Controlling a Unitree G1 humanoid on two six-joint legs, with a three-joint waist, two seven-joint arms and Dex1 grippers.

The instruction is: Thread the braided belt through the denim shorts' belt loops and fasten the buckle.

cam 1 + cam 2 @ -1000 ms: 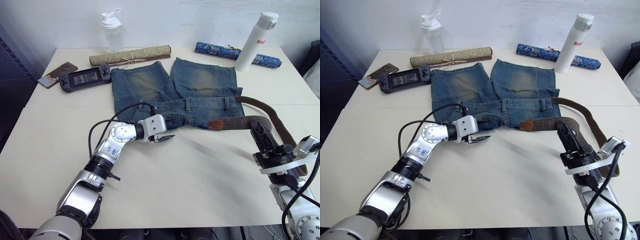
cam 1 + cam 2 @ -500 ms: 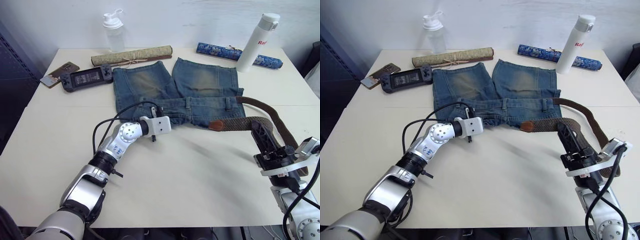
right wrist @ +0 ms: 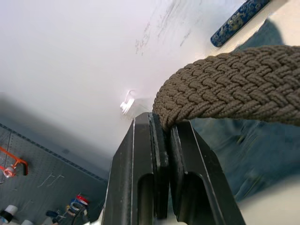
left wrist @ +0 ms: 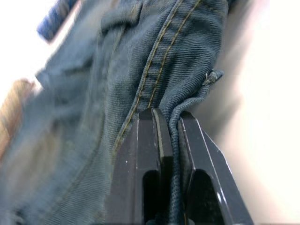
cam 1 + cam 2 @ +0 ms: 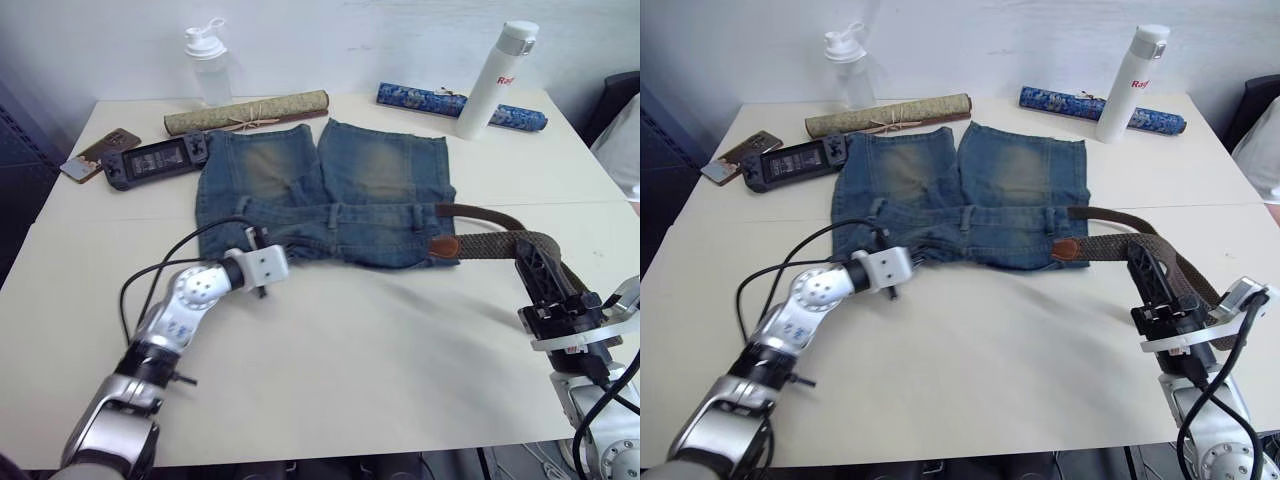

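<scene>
braided belt – dark-brown weave, tan tab near right end of waistband, held up in a loop off tabletop right of denim shorts; whether any loop is threaded, cannot tell. step judged: mid-threading. left gripper clamps waistband edge at shorts' left side; right gripper pinches belt strap. next move calls for feeding belt end leftward along waistband – shorts held taut.

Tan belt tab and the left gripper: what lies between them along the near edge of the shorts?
Denim only. In the left eye view the denim shorts run waistband-first from the left gripper, shut on that edge, to the braided belt tab.
</scene>
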